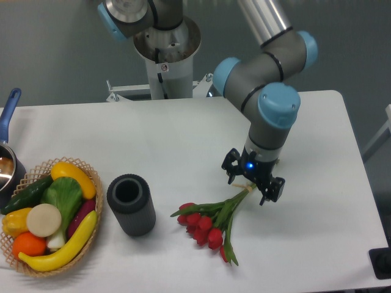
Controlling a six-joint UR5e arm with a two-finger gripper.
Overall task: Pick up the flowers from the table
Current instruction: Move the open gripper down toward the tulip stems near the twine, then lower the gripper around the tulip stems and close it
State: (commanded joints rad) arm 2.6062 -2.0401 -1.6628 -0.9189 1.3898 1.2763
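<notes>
The fixed camera, the only view, looks down on the table (183, 134) from its front edge. The flowers (211, 221) lie flat on it right of centre, red heads toward 7 o'clock and the tied stems running up toward 1 o'clock. The gripper (252, 187) is over the stems, near the pale string. Its jaws stand apart, one finger on each side of the stems, and nothing is held. Whether the fingertips touch the tabletop cannot be told from this angle.

Several things could go wrong from here. The stems are thin and lie flush on the surface, so a closure made too high would likely miss them, while one made too low could jam the fingertips against the table. A grip near the string leaves the heavy heads hanging far from the hold, so the bunch may swing or slip out as it is lifted. If only some stems are caught, the string might let the others slide free.

Open room is generous. White surface lies bare at 12 and 3 o'clock of the gripper, and the right table edge is well apart. The black cylinder (131, 204) stands at 9 o'clock of the flower heads, near but clear of them. The basket (87, 248) of fruit and vegetables sits farther off at the left edge, beside a saucepan (8, 160), so a straight lift looks unobstructed.
</notes>
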